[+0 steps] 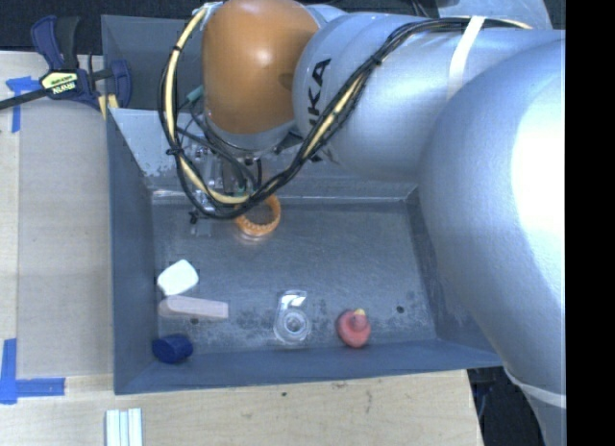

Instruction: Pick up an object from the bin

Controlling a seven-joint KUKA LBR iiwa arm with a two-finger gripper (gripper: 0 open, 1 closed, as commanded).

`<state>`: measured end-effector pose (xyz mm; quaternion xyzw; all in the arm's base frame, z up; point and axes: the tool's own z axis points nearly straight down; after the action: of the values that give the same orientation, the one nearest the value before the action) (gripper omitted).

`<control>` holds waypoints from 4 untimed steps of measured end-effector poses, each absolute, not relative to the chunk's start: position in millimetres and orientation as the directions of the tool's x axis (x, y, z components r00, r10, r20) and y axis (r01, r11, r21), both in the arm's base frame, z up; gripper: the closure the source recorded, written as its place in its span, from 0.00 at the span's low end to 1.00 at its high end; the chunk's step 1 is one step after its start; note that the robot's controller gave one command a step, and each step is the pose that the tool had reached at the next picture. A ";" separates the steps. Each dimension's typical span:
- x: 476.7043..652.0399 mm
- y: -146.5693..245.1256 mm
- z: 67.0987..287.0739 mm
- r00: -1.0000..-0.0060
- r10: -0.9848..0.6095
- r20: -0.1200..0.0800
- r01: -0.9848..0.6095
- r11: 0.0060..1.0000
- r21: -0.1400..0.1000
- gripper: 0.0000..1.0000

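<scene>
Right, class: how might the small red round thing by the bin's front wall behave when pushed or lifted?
The red thing looks rounded, so it would probably roll when pushed. Being small, it is likely light. Its curved sides might slip out of a pinch.

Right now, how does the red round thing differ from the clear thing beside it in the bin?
The red thing is opaque, with a yellowish spot on top; the clear thing is see-through, and the grey floor shows through it. The red thing is a rounded lump; the clear thing looks more like a small cup. Both are small, lie apart, and sit by the same wall of the bin.
</scene>
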<state>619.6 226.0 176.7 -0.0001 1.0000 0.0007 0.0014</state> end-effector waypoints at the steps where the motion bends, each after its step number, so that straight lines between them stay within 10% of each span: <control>1: 602.1 176.4 93.8 -0.998 0.060 0.010 0.060 0.998 -0.004 0.00; 2: 627.2 153.3 120.5 -1.000 -0.016 -0.007 -0.016 1.000 0.002 0.00; 3: 600.1 132.9 135.7 -0.995 -0.097 0.007 -0.097 0.995 -0.003 0.00; 4: 615.1 97.6 98.3 -1.000 -0.012 -0.008 -0.012 1.000 0.004 1.00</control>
<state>615.1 97.6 98.3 -0.0062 1.0000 0.0019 0.0040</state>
